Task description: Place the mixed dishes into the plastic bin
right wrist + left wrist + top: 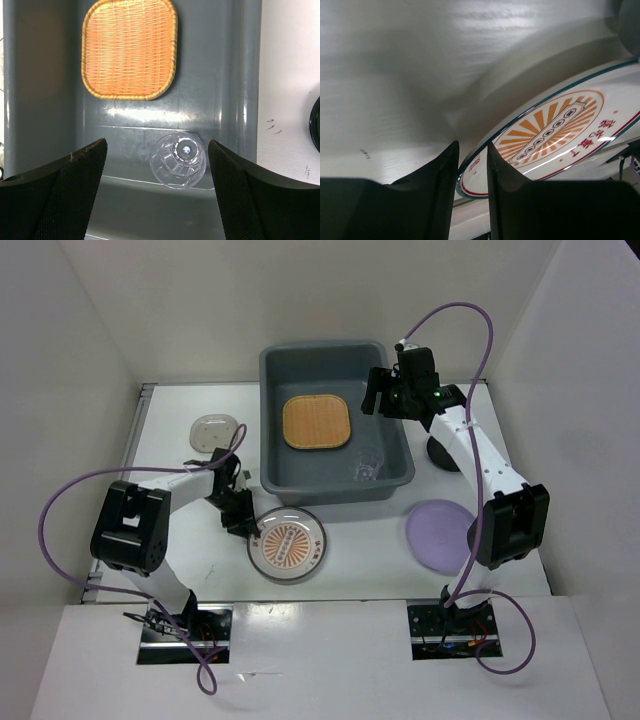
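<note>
left jaws on the sunburst plate point(555, 125), plastic bin point(330, 490) just beyond it.
left jaws: drawn nearly together over the plate's left rim, apparently pinching it; the plate's disc runs off to the right of them, low over the surface point(370, 540), near the bin's front wall. the carry looks to be up, away from the arm bases and a little right, and the left arm is much the nearer. right jaws: spread wide, holding nothing, hanging over the bin above the glass cup point(178, 160), which is inside the bin near its front wall; the bamboo tray point(129, 47) lies flat further back. outside the bin: lilac plate point(440, 533) to the right, black dish point(443, 452) half hidden by the right arm, beige dish point(214, 430) to the left.
</note>
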{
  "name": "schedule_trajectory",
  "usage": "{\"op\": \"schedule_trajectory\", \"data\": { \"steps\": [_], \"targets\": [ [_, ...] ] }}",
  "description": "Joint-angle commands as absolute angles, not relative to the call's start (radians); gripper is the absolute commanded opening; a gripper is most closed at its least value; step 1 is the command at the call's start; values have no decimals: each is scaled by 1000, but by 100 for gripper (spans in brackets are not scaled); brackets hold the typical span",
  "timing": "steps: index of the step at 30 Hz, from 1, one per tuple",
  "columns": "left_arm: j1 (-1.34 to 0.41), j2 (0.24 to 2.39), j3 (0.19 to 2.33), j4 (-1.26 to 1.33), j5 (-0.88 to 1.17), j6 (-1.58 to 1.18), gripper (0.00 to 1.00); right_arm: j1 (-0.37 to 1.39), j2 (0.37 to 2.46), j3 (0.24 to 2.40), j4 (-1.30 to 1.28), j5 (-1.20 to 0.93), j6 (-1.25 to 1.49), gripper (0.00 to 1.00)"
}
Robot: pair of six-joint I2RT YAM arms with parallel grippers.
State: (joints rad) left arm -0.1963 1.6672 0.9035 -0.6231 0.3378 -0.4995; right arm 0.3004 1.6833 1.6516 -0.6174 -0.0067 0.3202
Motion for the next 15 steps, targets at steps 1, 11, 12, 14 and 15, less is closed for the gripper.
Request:
{"op": "schedule_trajectory", "data": {
  "steps": [1,11,12,14,15],
  "targets": [
    [-230,1700,916,-646,331,-491,33,301,1664,1694,-607,21,313,87],
    [-253,1657,925,-678,331,-512,0,301,1635,1675,-607,40,313,87],
    [-253,1628,925,-678,319,-512,0,301,1635,1675,-607,40,313,87],
    [-253,1592,916,-701,319,-549,0,301,1635,1675,-607,40,313,87],
    [-253,1571,907,-701,319,-560,0,301,1626,1675,-607,40,322,87]
  ]
}}
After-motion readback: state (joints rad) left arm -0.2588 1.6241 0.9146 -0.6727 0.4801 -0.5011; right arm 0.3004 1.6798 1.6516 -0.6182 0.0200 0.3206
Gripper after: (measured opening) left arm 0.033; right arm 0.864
